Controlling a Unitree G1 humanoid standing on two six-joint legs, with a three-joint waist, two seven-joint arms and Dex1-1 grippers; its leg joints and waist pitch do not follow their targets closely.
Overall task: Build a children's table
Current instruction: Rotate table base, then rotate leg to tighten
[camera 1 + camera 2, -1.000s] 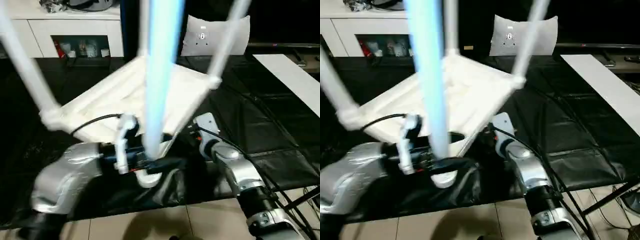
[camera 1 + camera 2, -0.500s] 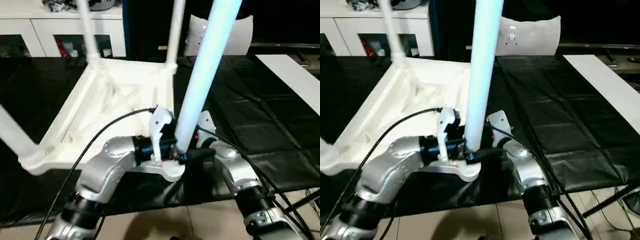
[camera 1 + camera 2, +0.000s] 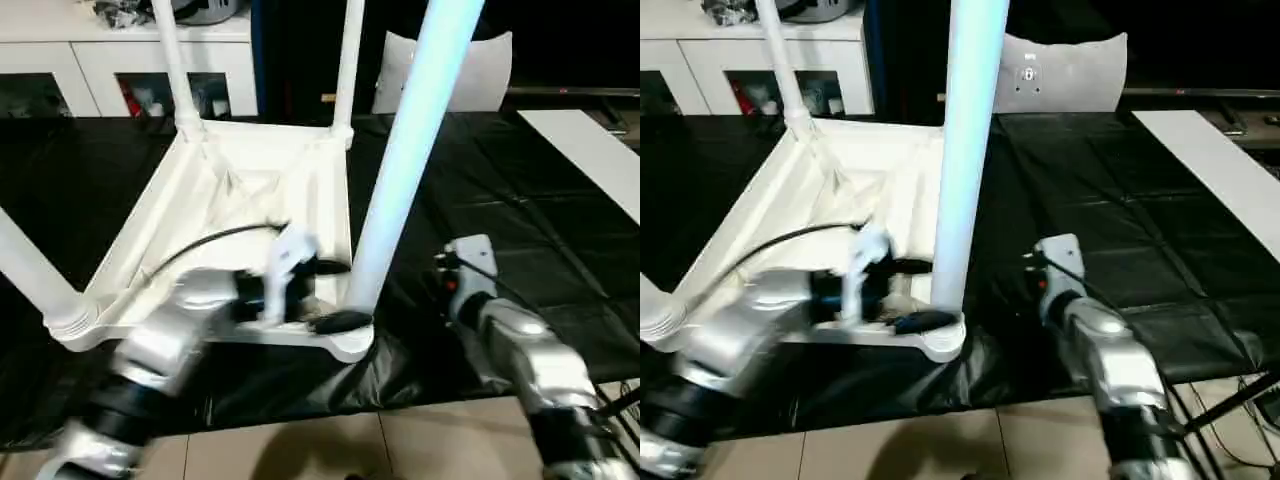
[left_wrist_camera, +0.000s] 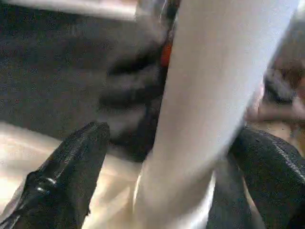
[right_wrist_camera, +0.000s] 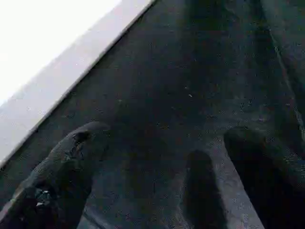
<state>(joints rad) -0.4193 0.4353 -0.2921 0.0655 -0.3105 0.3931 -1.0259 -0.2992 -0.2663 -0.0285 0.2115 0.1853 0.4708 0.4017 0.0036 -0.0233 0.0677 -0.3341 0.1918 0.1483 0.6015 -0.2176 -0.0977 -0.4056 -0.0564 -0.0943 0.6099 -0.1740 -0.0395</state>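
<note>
The children's table (image 3: 250, 200) lies upside down on a black mat, its ribbed underside facing up. Its white legs stand in the corner sockets: the near leg (image 3: 400, 170), two far legs (image 3: 170, 60) and a left one (image 3: 30, 270). My left gripper (image 4: 174, 136) is open, with one finger (image 4: 76, 162) on each side of the near leg's base. I cannot tell whether the pads touch it. From the head I see one of its fingers (image 3: 340, 322) beside the near corner socket. My right gripper (image 5: 162, 143) hangs open over the bare mat, to the right of the table, holding nothing.
A white cabinet (image 3: 130, 60) with glass doors stands at the back left. A white panel (image 3: 450, 70) leans behind the table, and a white board (image 3: 590, 150) lies at the right. The mat (image 3: 520, 200) ends at a tiled floor (image 3: 300, 450) in front.
The table has swung round since the earliest frame and now sits still. My right arm has drawn away to the right of the near leg. My left forearm has dropped lower.
</note>
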